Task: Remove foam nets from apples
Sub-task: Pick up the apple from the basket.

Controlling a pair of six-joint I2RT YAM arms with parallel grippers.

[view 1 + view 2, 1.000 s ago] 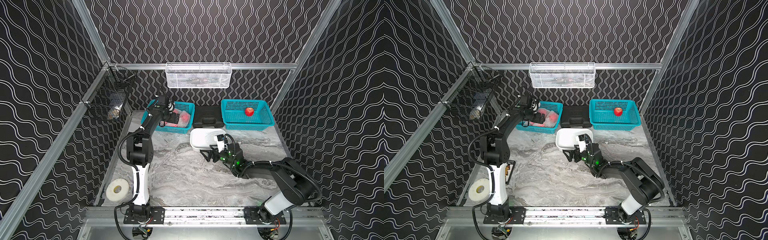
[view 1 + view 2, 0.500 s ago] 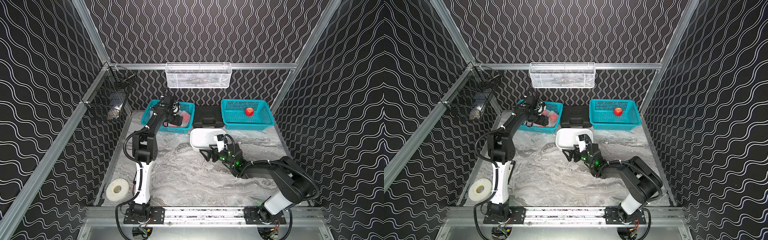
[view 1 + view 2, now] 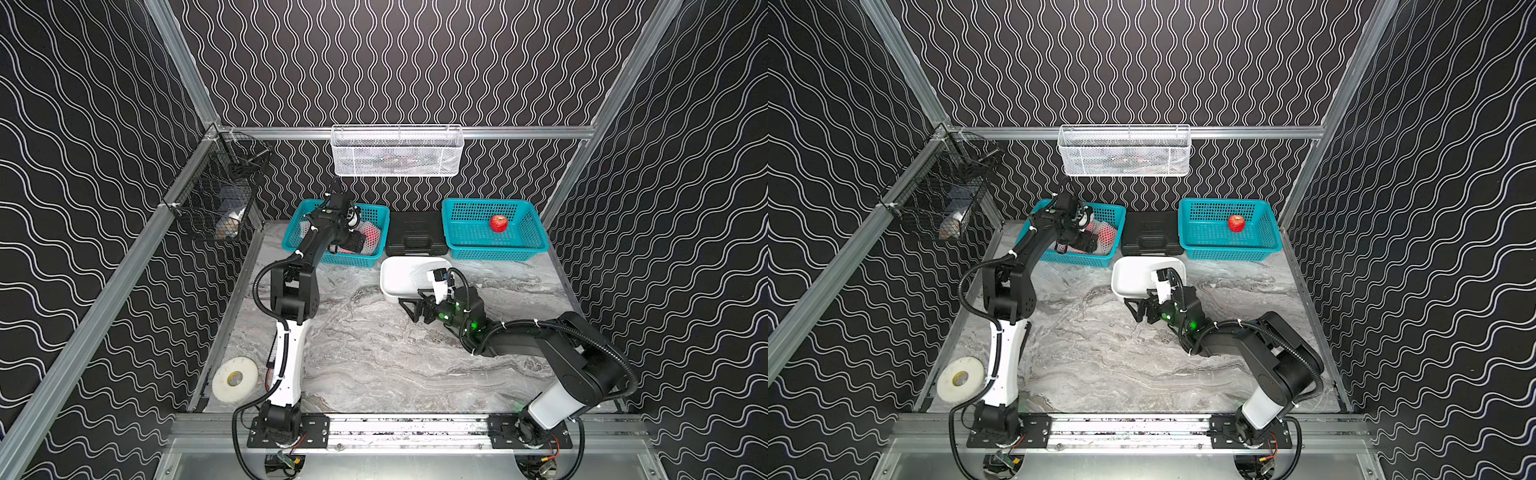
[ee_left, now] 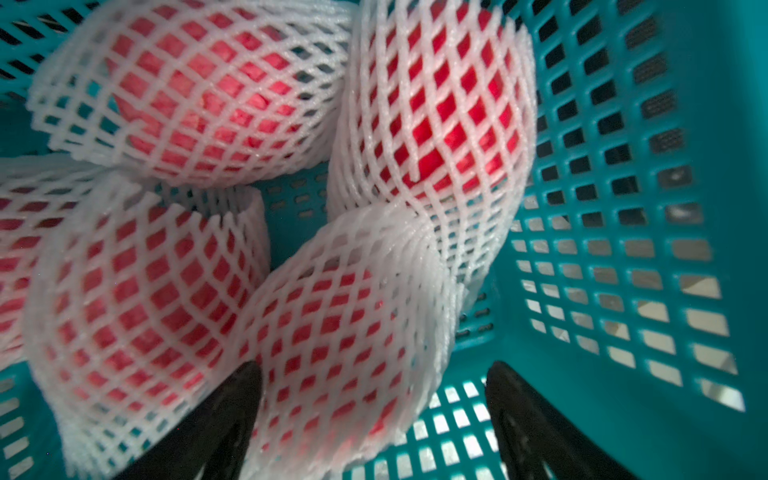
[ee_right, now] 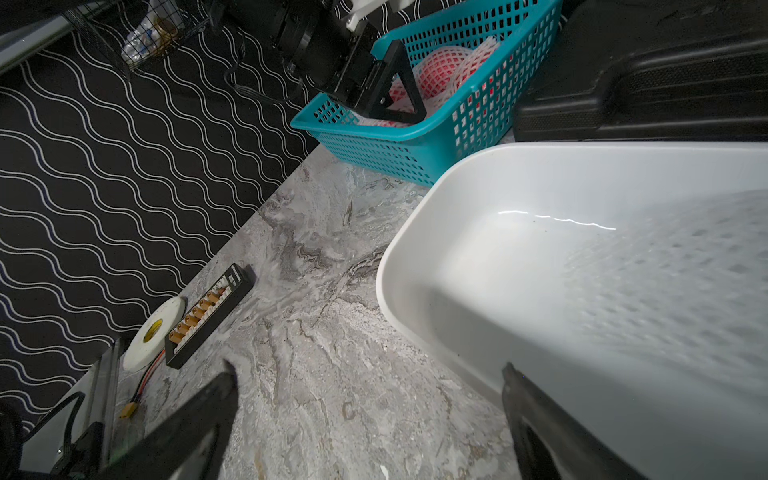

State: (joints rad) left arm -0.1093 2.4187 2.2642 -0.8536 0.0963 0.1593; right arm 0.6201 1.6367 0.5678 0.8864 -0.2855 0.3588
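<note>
Left gripper [image 4: 372, 374] has dropped deeper into the teal basket [image 3: 328, 259], upper centre-left in both top views. Its jaws are spread around a netted apple [image 4: 345, 316], nothing gripped yet, pick looks imminent. Foam nets [image 4: 199, 95] still cover the apples [image 4: 449, 104] there. One bare apple [image 3: 498, 223] sits in the right basket [image 3: 494, 249]. Right gripper [image 5: 368, 374] wide, empty, beside white tub [image 5: 415, 232]. Grey marble tabletop [image 3: 374, 353], black wavy walls [image 3: 415, 62].

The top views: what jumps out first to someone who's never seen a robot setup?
A lone bare red apple sits in the teal basket at the back, on the right arm's side. In the other teal basket, apples in white foam nets crowd together, the left gripper open just over them. The right gripper hangs open beside a white tub.
</note>
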